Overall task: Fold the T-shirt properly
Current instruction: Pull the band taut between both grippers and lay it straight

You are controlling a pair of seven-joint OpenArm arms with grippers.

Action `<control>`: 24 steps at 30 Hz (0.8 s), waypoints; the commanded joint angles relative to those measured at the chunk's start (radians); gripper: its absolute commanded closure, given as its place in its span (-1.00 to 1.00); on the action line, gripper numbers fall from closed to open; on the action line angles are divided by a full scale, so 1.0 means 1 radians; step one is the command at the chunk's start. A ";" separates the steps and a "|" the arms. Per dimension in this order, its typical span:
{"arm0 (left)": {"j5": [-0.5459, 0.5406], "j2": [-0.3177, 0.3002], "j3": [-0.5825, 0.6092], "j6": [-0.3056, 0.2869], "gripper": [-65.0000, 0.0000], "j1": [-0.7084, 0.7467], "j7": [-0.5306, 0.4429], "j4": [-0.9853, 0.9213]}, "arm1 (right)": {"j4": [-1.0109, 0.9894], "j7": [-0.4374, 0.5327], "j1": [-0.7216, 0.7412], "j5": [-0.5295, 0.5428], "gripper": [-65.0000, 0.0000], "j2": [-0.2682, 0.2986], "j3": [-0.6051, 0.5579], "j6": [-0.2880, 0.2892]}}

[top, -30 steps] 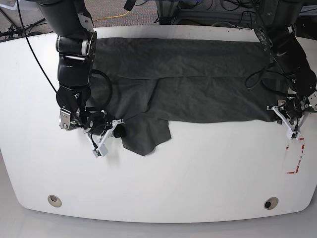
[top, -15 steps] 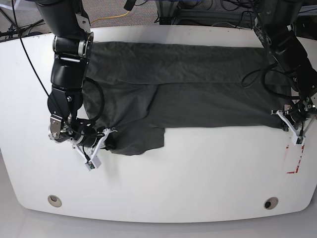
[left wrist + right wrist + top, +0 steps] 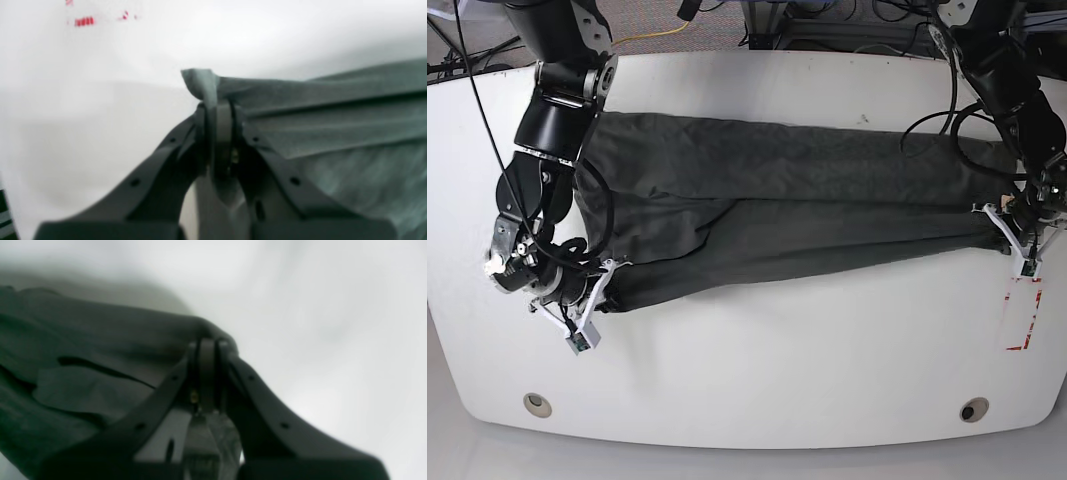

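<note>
Both hands, left hand (image 3: 1012, 243) and right hand (image 3: 599, 296), clamped on the T-shirt (image 3: 787, 215), just pulled it taut, so the droopy flap's gone; ready for folding.

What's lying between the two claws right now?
Only the T-shirt, stretched as a long band from the right claw to the left claw, both shut on it; the base view shows it.

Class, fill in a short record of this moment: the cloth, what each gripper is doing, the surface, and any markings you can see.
cloth: T-shirt, dark grey, stretched in a long band across the table
left gripper: shut on a corner of the fabric
right gripper: shut on a fabric edge at the opposite end
surface: white table
markings: red marks near the left gripper
</note>
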 commanded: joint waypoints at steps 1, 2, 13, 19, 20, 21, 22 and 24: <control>0.000 -0.021 -0.004 0.006 1.00 0.004 -0.015 0.065 | 0.114 -0.017 -0.001 0.009 1.00 0.012 0.006 -0.001; 0.000 -0.021 -0.004 0.006 1.00 0.016 -0.015 0.082 | 0.138 -0.024 -0.013 0.009 1.00 0.012 0.006 -0.001; 0.000 -0.021 -0.004 0.006 1.00 0.147 -0.013 0.208 | 0.362 -0.061 -0.225 0.114 1.00 0.019 0.013 -0.001; 0.000 -0.021 -0.004 0.006 1.00 0.216 -0.013 0.248 | 0.468 -0.072 -0.355 0.117 1.00 0.010 0.046 -0.001; 0.000 -0.021 -0.004 0.006 1.00 0.222 -0.013 0.249 | 0.476 -0.072 -0.371 0.117 1.00 0.009 0.046 -0.001; 0.000 -0.021 -0.004 0.006 1.00 0.231 -0.013 0.249 | 0.483 -0.072 -0.388 0.117 1.00 0.009 0.046 -0.001; 0.000 -0.021 -0.002 0.006 1.00 0.242 -0.013 0.249 | 0.488 -0.072 -0.412 0.117 1.00 0.002 0.046 -0.001; 0.000 -0.021 -0.002 0.006 1.00 0.259 -0.013 0.249 | 0.491 -0.072 -0.446 0.117 1.00 -0.008 0.047 -0.001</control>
